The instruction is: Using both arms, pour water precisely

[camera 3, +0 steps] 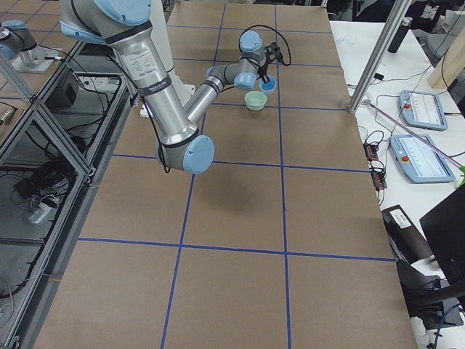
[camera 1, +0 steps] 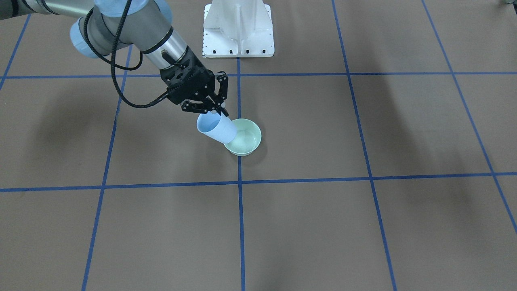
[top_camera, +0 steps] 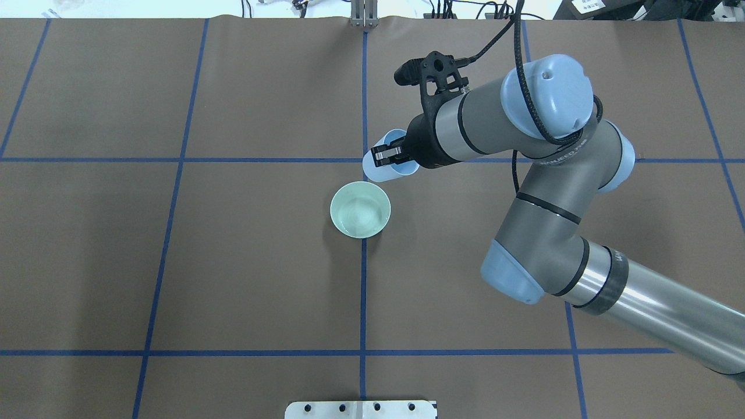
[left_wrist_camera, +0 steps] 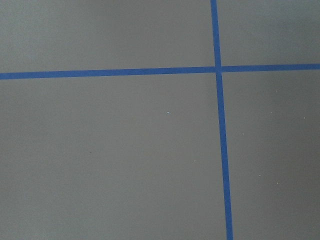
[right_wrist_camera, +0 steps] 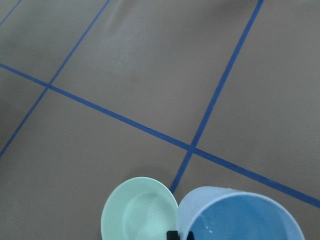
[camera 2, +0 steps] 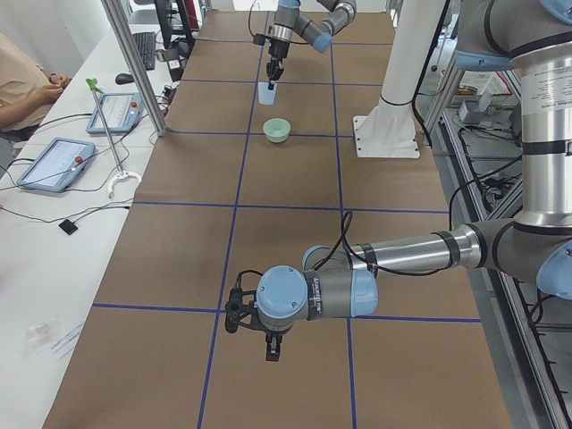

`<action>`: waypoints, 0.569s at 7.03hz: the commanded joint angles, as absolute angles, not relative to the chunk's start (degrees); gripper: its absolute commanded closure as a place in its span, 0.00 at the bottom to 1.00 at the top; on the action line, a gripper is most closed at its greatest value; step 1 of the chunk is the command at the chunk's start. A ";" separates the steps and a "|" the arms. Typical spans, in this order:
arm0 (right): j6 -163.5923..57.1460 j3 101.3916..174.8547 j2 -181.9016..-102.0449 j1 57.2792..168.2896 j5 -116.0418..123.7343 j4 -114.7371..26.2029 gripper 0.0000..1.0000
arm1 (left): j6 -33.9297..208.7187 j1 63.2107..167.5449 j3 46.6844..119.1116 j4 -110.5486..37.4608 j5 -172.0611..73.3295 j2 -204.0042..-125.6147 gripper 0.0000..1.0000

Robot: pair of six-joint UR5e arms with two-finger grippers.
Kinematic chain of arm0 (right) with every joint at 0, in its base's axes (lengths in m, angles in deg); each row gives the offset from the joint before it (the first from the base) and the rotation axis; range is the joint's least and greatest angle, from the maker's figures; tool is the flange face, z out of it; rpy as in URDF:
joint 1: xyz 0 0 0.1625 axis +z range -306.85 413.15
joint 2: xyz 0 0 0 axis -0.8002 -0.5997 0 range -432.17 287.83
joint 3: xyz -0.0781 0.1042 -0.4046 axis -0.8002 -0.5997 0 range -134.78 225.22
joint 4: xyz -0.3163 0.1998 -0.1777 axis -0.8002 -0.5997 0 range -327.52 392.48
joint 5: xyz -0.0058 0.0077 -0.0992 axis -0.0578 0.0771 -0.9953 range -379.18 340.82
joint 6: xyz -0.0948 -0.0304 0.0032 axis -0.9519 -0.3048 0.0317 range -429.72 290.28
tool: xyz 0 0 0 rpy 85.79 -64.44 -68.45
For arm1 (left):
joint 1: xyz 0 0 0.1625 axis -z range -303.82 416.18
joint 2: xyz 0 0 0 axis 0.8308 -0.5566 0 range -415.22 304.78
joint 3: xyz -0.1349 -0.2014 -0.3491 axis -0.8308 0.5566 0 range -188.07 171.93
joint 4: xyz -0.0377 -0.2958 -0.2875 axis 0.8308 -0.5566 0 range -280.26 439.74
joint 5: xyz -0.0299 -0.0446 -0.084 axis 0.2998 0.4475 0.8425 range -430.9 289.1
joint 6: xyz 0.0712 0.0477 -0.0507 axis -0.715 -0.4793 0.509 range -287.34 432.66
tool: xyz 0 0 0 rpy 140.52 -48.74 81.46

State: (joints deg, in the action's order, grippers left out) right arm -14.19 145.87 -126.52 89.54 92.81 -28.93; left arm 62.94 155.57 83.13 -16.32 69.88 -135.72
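Note:
My right gripper (camera 1: 220,110) is shut on the rim of a pale blue cup (camera 1: 216,128) and holds it tilted above the table, beside the far rim of a mint green bowl (camera 1: 253,142). From overhead the cup (top_camera: 378,170) is apart from the bowl (top_camera: 339,201), on its far side. No water shows in the bowl. The right wrist view shows the cup's blue inside (right_wrist_camera: 240,217) next to the bowl (right_wrist_camera: 135,212). My left gripper (camera 2: 273,347) hangs over bare table far from both; I cannot tell whether it is open or shut.
The white pedestal base (camera 1: 238,36) stands behind the bowl on the robot's side. Blue tape lines (left_wrist_camera: 218,150) grid the brown table cover. A seated person (camera 2: 27,85), tablets (camera 2: 55,163) and metal posts (camera 2: 134,63) line the operators' side.

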 commanded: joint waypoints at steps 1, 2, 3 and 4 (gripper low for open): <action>-10.76 142.26 -121.93 86.65 92.45 -28.61 1.00 | 63.00 155.59 83.33 -17.64 69.90 -134.15 0.00; -10.58 140.59 -120.61 86.12 92.45 -28.34 1.00 | 63.00 155.67 83.33 -17.73 69.90 -133.79 0.00; -10.57 139.45 -119.55 85.85 92.45 -28.17 1.00 | 62.91 156.20 83.33 -17.74 69.90 -133.35 0.00; -7.44 138.39 -119.54 85.33 92.45 -24.77 1.00 | 62.82 156.81 83.42 -17.74 69.90 -133.26 0.00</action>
State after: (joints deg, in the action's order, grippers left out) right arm -9.87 139.81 -120.13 85.93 92.45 -27.40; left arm 62.91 156.19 83.36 -17.68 69.90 -133.54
